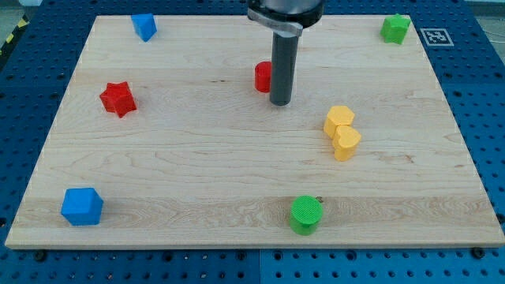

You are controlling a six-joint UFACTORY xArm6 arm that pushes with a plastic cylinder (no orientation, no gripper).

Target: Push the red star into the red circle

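The red star (118, 99) lies on the wooden board (197, 166) at the view's left. The red circle (263, 76) stands near the top middle, partly hidden behind my rod. My tip (280, 102) rests on the board just right of and slightly below the red circle, close to it; I cannot tell if they touch. The red star is far to the left of my tip.
A blue block (144, 26) sits at the top left and a blue cube (82, 206) at the bottom left. A green block (395, 28) is at the top right, a green circle (305, 214) at the bottom middle. Two yellow blocks (342, 132) touch right of centre.
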